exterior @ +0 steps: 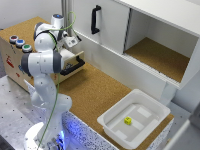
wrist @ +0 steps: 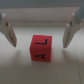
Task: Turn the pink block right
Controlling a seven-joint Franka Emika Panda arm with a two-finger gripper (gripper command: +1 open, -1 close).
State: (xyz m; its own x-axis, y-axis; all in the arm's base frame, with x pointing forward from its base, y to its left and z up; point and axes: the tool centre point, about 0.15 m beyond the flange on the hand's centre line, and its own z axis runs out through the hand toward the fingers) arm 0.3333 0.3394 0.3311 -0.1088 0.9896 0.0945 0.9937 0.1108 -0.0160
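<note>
Pink block (wrist: 40, 48) fills the middle of the wrist view, a small reddish cube with dark letters on its upper face, resting on a pale surface. Both claw (wrist: 39, 32) fingers (wrist: 8, 31) stand wide apart, one on each side of the cube, with clear gaps between the tips and its sides; nothing is held.

From the exterior view the block itself is hidden behind the arm. That white arm (exterior: 42, 62) rises from its base at about 7 o'clock in the picture and bends over toward a wooden box at 10 o'clock, its wrist reaching down near a black drawer handle (exterior: 74, 65). Three round buttons (exterior: 19, 43), red, blue and green, sit in a row on top of the box.

Cork tabletop (exterior: 92, 90) runs diagonally across the scene. At about 5 o'clock a white tray (exterior: 111, 120) sits on it, and a small yellow cube (exterior: 128, 120) lies inside. At 2 o'clock an open cabinet (exterior: 155, 50) shows a cork shelf, with a closed door and black handle beside it.
</note>
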